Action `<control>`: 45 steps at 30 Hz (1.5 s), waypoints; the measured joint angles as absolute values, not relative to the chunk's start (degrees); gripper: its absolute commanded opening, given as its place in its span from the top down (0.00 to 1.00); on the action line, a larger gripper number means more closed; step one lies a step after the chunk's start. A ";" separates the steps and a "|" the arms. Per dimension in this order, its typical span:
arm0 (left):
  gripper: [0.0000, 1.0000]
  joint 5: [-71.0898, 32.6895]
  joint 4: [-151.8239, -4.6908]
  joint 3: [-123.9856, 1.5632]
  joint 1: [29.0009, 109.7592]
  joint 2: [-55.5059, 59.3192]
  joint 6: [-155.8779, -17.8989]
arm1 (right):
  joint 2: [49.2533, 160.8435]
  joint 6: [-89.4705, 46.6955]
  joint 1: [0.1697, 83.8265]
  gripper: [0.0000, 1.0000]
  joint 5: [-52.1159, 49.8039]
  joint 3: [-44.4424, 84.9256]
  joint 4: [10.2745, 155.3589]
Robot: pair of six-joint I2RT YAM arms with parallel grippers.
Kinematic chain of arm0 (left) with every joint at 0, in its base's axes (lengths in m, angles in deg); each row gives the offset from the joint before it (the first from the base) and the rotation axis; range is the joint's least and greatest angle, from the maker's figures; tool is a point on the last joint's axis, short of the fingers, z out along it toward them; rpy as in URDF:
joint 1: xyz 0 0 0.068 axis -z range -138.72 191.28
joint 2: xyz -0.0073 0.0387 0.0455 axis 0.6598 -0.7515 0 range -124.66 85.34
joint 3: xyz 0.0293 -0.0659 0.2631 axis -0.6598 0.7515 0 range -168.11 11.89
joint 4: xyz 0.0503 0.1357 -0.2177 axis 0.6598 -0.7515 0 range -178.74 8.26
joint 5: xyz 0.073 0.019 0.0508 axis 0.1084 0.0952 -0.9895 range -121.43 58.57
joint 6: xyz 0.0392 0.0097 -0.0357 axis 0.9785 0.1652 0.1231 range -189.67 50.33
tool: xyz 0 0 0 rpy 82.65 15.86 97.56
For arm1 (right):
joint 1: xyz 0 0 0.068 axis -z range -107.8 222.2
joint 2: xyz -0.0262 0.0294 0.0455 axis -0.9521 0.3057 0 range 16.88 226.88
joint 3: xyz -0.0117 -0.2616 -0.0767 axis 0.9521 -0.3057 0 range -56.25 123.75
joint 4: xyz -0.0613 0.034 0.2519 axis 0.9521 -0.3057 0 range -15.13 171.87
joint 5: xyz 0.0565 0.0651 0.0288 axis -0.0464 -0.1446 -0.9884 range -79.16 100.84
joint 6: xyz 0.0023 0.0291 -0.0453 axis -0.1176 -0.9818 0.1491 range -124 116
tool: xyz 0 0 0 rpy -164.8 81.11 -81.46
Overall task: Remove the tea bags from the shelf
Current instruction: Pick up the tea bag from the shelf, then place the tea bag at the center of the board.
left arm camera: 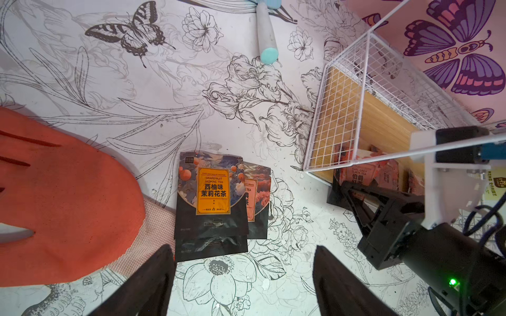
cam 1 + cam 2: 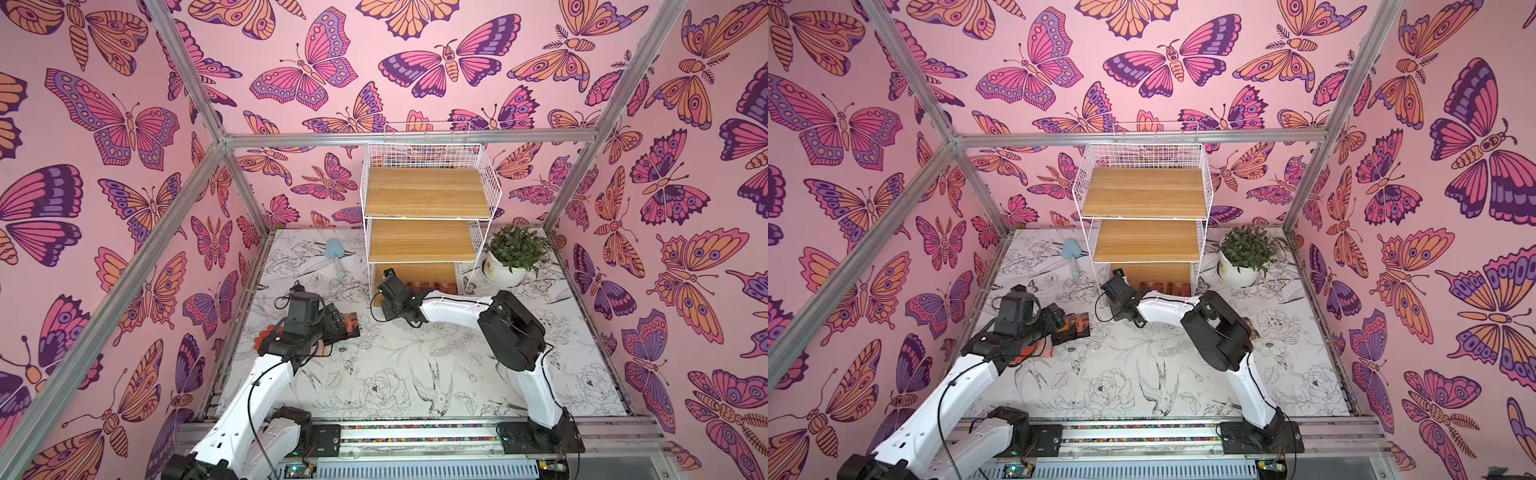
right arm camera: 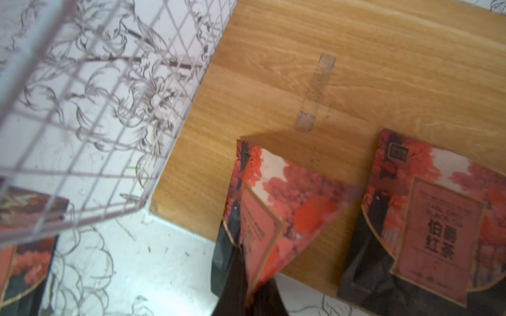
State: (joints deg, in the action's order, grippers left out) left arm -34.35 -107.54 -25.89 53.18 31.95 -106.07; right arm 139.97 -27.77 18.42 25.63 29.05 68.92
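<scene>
The shelf (image 2: 428, 195) (image 2: 1144, 195) stands at the back of the table. On its bottom board (image 3: 301, 68) lie red tea bags (image 2: 432, 286) (image 2: 1167, 287). My right gripper (image 3: 246, 290) (image 2: 388, 276) is at that board's front left corner, shut on the lower edge of a red tea bag (image 3: 273, 208), which is bent and tilted up. Another tea bag (image 3: 438, 224) lies flat beside it. My left gripper (image 1: 243, 273) (image 2: 338, 322) hangs open over the table, just short of a small pile of tea bags (image 1: 210, 197) (image 2: 1077, 324).
An orange glove (image 1: 63, 197) (image 2: 266, 334) lies beside the pile, under the left arm. A light-blue trowel (image 2: 336, 255) (image 1: 267, 35) lies left of the shelf. A potted plant (image 2: 513, 257) stands right of it. The shelf's wire side (image 3: 95, 123) is close to the right gripper.
</scene>
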 measured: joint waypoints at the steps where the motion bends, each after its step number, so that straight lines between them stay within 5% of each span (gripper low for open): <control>1: 0.18 -34.35 -107.56 -25.89 53.18 32.13 -106.07 | 139.47 -27.75 18.42 1.00 25.35 28.37 68.89; 11: 0.21 -33.84 -110.80 -26.83 53.23 33.87 -105.77 | 130.62 -25.83 17.09 1.00 22.44 18.40 69.81; 23: 0.20 -35.59 -114.47 -29.43 60.68 33.98 -105.98 | 101.00 -26.20 16.21 1.00 26.09 0.72 63.32; 33: 0.20 -40.86 -114.82 -34.24 71.32 26.11 -107.97 | 84.30 -31.09 38.88 1.00 27.53 -17.03 54.36; 42: 0.20 -42.98 -114.54 -38.59 76.61 17.87 -109.57 | 86.99 -31.16 54.03 0.99 21.19 -17.86 54.49; 45: 0.20 -43.05 -114.38 -38.80 76.98 16.83 -109.76 | 89.18 -31.36 55.53 0.92 19.90 -17.84 54.36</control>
State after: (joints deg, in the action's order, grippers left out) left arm -43.05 -114.38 -38.80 76.98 16.83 -109.76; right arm 89.18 -31.36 55.53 19.90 -17.84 54.36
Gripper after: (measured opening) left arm 0.798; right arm 0.075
